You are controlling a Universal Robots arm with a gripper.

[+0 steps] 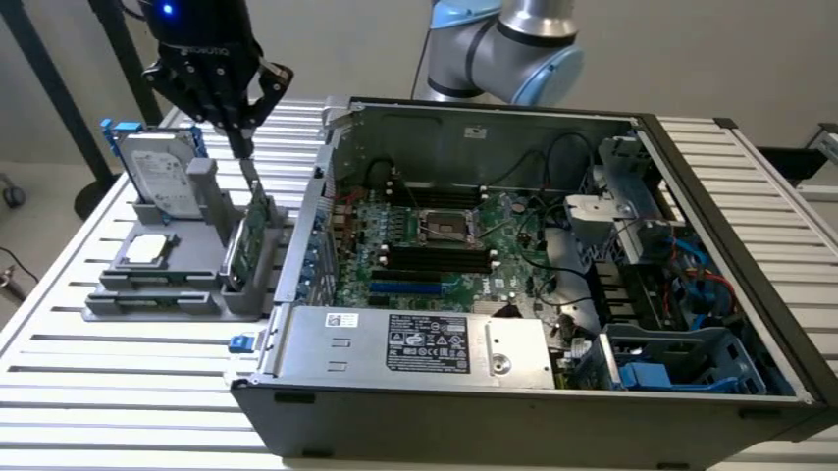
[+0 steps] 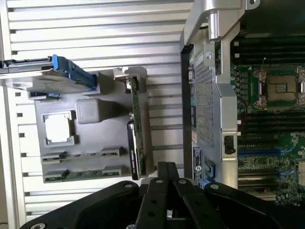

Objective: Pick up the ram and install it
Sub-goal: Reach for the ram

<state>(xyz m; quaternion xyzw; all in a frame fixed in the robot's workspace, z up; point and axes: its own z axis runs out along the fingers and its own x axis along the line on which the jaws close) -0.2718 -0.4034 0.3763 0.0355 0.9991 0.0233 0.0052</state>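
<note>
Pincer [image 1: 242, 145] pressed together, empty, hovering above card's [image 1: 249, 235] top edge. Ram [image 2: 80, 174] lies below, beside it, in holder [image 2: 107, 133], unobstructed overhead.

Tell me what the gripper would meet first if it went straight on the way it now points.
Most likely the green expansion card standing upright in the gray holder, right below the gripper, though depth is unclear.

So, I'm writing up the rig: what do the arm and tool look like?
The arm is silver-grey metal with pale blue joint caps. The tool is black, with jointed links, a glowing blue light and faint pale lettering.
</note>
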